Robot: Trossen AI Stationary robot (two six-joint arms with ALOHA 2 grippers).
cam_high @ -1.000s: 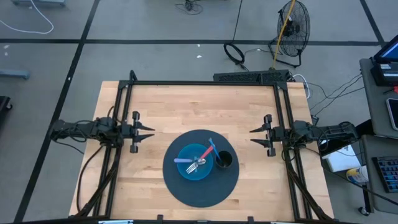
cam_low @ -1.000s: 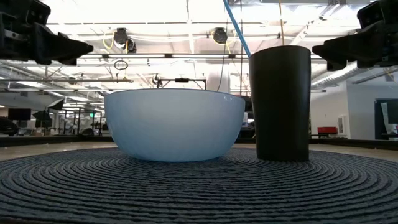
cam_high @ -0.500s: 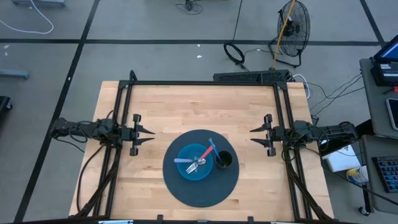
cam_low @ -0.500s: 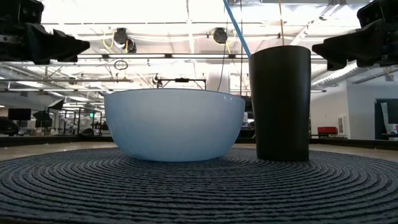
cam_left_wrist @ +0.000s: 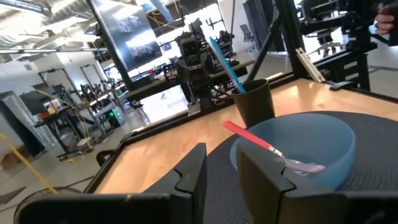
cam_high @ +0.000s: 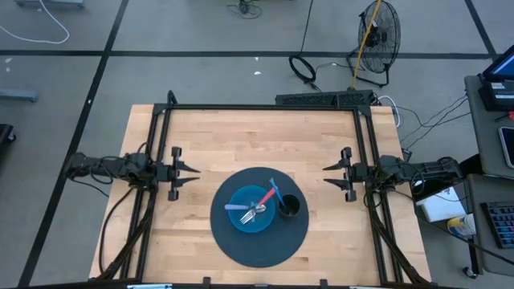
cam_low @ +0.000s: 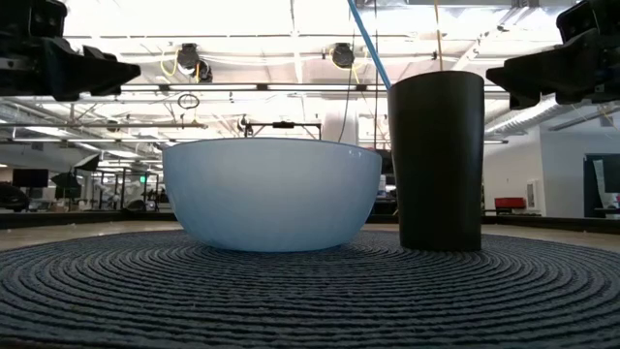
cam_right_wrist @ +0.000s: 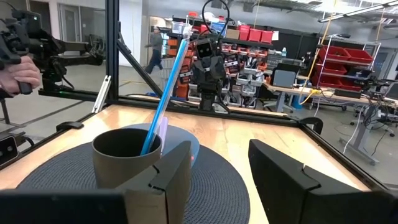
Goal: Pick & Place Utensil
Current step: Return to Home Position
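Tabletop: wood, with a round mat [cam_high: 257, 245] near your front edge.
Straw: the straw [cam_right_wrist: 166, 93] leans in the cup [cam_high: 289, 206], just right of the bowl [cam_high: 234, 217] (placing looks done).
Left pincer [cam_high: 194, 172]: fingers apart, empty, at the left frame.
Right pincer [cam_high: 325, 175]: fingers apart, empty, at the right frame.
Homing: keep both arms outboard and level; don't sweep over the mat, where a brush could tip the tall straw.

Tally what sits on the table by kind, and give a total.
Mat: 1
Bowl: 1
Cup: 1
Straw: 1
Utensils in the bowl: 2 (red handle, purple handle)
Total: 6
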